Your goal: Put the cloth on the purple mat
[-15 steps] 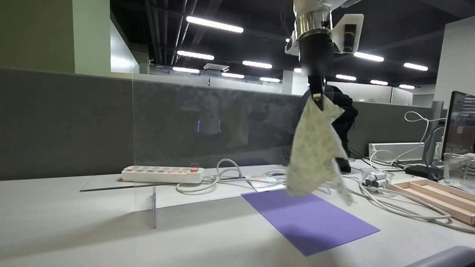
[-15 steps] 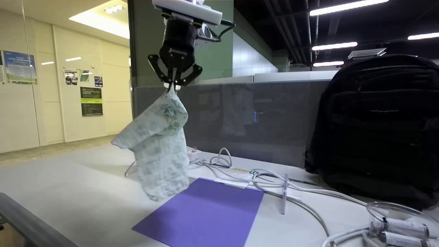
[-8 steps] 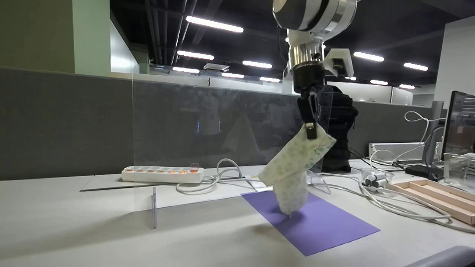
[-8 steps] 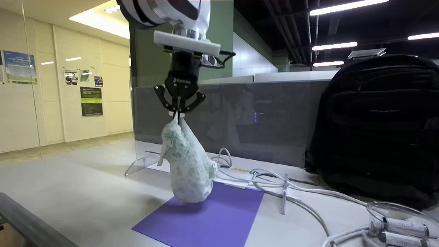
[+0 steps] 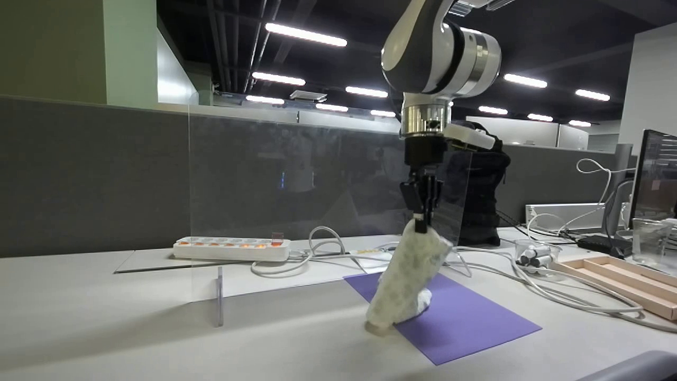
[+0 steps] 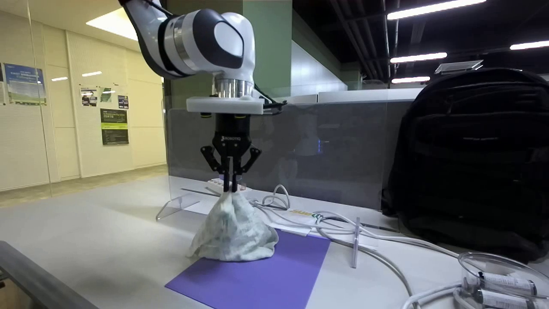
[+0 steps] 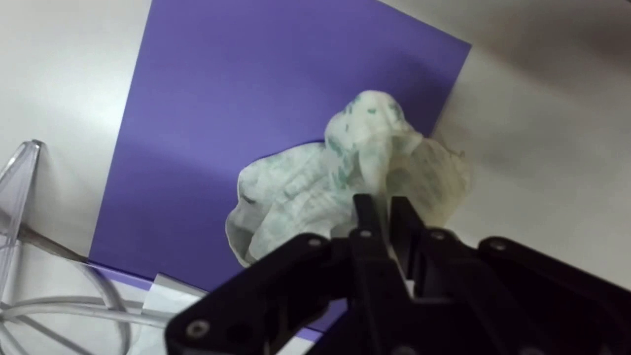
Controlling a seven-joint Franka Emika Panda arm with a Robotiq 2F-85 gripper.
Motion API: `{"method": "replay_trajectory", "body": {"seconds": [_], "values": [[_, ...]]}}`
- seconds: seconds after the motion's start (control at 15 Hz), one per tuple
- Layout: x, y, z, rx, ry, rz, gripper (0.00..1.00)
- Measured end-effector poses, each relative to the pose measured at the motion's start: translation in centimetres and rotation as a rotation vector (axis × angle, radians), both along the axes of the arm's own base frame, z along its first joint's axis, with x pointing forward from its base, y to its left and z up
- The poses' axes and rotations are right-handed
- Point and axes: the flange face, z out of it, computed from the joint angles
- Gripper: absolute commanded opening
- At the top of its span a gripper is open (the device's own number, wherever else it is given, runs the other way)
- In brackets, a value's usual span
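Observation:
The cloth (image 5: 404, 283) is pale with green patterning and stands in a tent shape under my gripper (image 6: 230, 190). In an exterior view its lower folds (image 6: 233, 240) rest on the purple mat (image 6: 268, 281), and one corner reaches over the mat's edge onto the table. The wrist view shows the cloth (image 7: 300, 190) bunched near one side of the mat (image 7: 222, 88). My gripper points straight down. Its fingertips (image 7: 382, 199) are close together with the top peak of the cloth between them and a narrow gap above. The underside of the cloth is hidden.
A clear acrylic panel (image 5: 317, 174) stands behind the mat. White cables (image 6: 377, 253) and a power strip (image 5: 231, 249) lie by it. A black backpack (image 6: 467, 163), a clear cup with bottles (image 6: 502, 283) and a pink tray (image 5: 624, 283) are further off.
My gripper has moved down over the mat with the cloth. The cloth swung in the air before, and its lower part now bunches on the mat.

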Motion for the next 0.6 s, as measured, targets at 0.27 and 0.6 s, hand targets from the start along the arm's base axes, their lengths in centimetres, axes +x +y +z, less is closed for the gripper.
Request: {"method": "replay_trajectory", "body": {"seconds": [0.27, 0.6], "values": [[-0.1, -0.2, 0.1, -0.076, 0.022, -0.099, 0.74], [0.3, -0.3, 2.2, -0.119, -0.017, -0.186, 1.00]]}}
